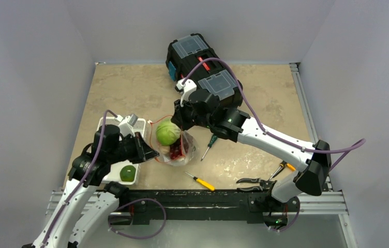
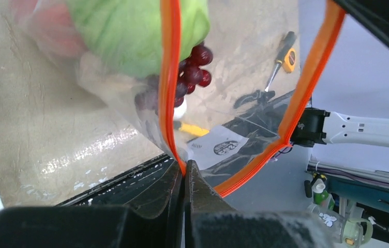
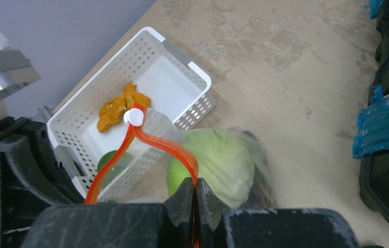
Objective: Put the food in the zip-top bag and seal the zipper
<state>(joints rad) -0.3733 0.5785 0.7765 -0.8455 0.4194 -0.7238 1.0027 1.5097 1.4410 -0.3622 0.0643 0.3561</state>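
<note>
The zip-top bag (image 1: 187,153) hangs held up at the table's middle, with a pale green cabbage (image 1: 167,133) and purple grapes (image 1: 176,151) inside. My left gripper (image 2: 185,166) is shut on the orange-red zipper (image 2: 169,77) at the mouth's near side. The zipper's other strip (image 2: 306,88) curves away from it, so the mouth gapes. My right gripper (image 3: 196,182) is shut on the zipper (image 3: 169,147) on the far side, just above the cabbage (image 3: 223,160). The zipper's white tab (image 3: 133,117) sits at the strip's end. A lumpy orange piece (image 3: 115,109) and a green round fruit (image 3: 108,163) lie in the basket.
The white slotted basket (image 1: 107,122) stands at the left, under my left arm. A black toolbox (image 1: 203,64) sits at the back. Two screwdrivers (image 1: 200,181) (image 1: 211,142) and pliers (image 1: 252,181) lie on the table in front and to the right.
</note>
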